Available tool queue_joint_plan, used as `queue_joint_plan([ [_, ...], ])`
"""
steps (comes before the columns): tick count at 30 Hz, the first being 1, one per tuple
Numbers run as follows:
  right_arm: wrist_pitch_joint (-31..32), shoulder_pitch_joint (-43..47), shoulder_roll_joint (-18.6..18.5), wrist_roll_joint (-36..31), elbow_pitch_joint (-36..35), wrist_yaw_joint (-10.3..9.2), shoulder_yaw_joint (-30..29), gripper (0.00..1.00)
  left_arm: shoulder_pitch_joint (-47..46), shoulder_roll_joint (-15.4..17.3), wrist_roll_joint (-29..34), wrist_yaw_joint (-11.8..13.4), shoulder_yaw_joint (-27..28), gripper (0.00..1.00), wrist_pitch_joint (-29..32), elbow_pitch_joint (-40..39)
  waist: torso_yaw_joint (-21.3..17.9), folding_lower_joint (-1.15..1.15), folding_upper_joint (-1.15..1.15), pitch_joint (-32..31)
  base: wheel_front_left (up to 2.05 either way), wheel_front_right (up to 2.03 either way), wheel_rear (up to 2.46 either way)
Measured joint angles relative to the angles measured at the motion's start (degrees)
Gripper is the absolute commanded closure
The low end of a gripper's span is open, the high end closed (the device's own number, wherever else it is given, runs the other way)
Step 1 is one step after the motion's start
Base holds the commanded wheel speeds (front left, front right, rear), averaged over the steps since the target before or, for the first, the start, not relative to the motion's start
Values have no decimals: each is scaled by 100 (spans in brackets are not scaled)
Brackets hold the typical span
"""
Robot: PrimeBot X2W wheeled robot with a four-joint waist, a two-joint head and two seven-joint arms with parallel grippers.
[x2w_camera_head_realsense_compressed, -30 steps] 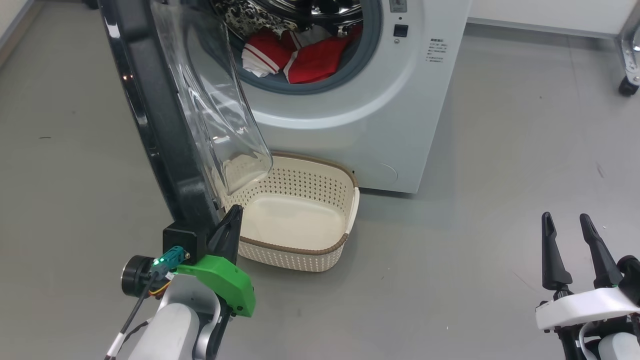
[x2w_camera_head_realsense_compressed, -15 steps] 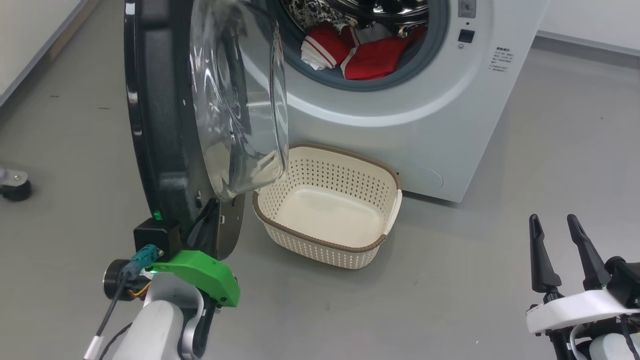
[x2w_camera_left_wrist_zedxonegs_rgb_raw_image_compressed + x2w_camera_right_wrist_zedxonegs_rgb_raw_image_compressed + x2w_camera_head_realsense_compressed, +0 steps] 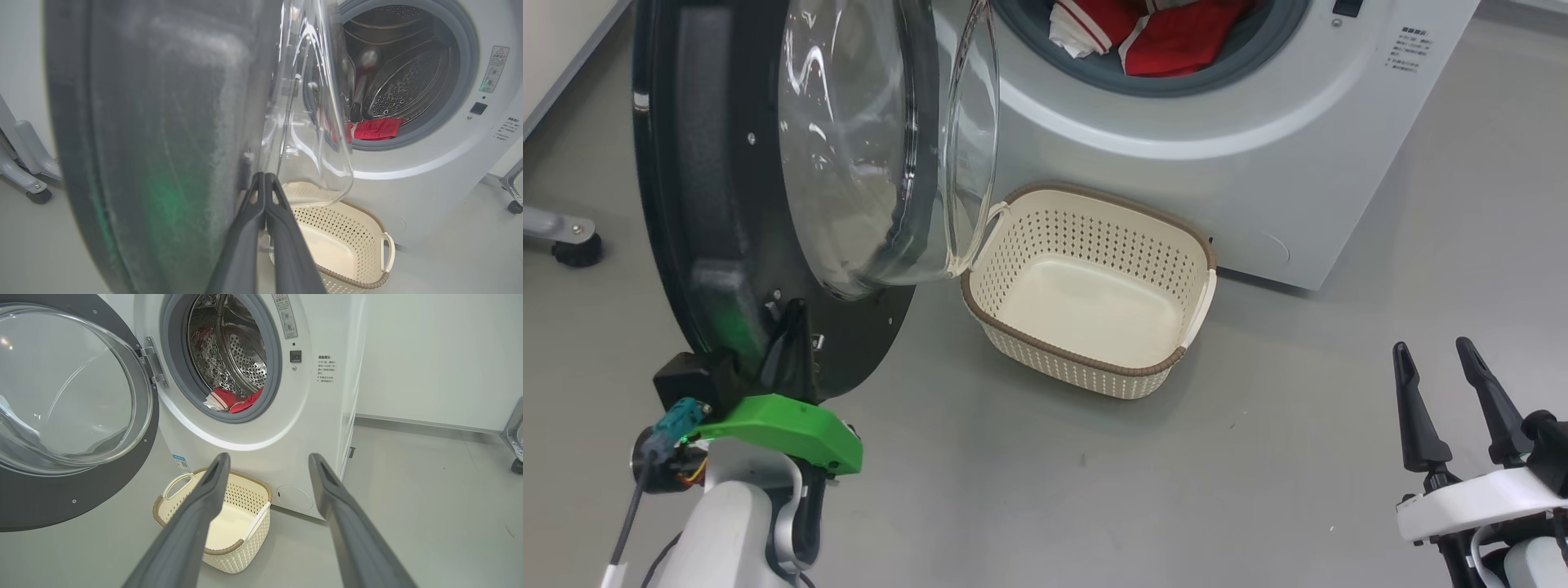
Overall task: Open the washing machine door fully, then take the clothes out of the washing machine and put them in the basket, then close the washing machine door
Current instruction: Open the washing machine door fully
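The washing machine door stands swung out to the left, its clear glass bowl facing the white washing machine. My left gripper is shut, its fingers pressed together against the door's dark inner side near the lower rim; the left wrist view shows the closed tips beside the door. Red clothes with white trim lie in the drum mouth. The cream basket sits on the floor before the washer, nothing in it. My right gripper hovers open at the lower right, holding nothing.
Grey floor stretches right of the basket. A caster foot of a metal frame stands at the far left, another caster at the far right by the white wall. The door's glass bowl overhangs the basket's left handle.
The door has swung further out from the washer with my shut left gripper against it. The head camera has shifted too. The right gripper has moved as well.
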Motion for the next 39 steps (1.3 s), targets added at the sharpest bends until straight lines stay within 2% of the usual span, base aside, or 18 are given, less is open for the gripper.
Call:
queue_joint_plan([
  [14,0,-37,-277,8,-208,0,174,0,-13,176,-234,63,758,100,-124,-144,112,0,0,527,0,0,0],
  [39,2,-263,-1126,124,-576,0,49,0,-729,616,-669,101,2005,100,-92,-257,60,0,0,1671,0,0,0],
])
